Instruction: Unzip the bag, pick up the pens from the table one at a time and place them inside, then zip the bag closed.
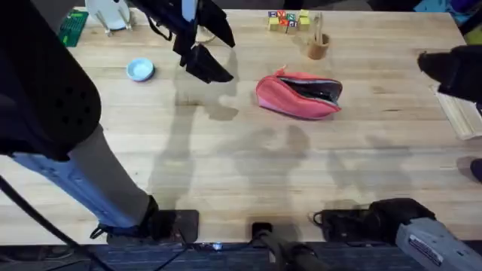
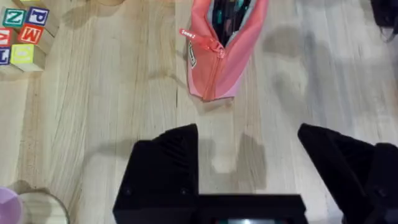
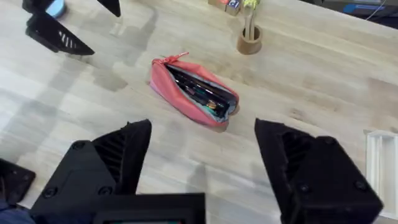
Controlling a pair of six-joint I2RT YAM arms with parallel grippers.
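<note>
Zipping remains: bag lies unzipped mid-table, contents inside, pull tab at one end.
Left gripper and right gripper hover spread, empty; judgement: pin the far end, pinch tab, draw along zipper.

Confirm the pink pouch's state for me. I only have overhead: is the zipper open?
Observer: Open. In the right wrist view the bag gapes along most of its length.
Operator: Anything in it?
Observer: Yes. Slim pen-like items, some teal and green, lie against the dark lining.
Operator: Where's the pull?
Observer: In the left wrist view the pink pull tab sticks out sideways at the slider, and the short stretch of zipper past it to the bag's end is shut.
</note>
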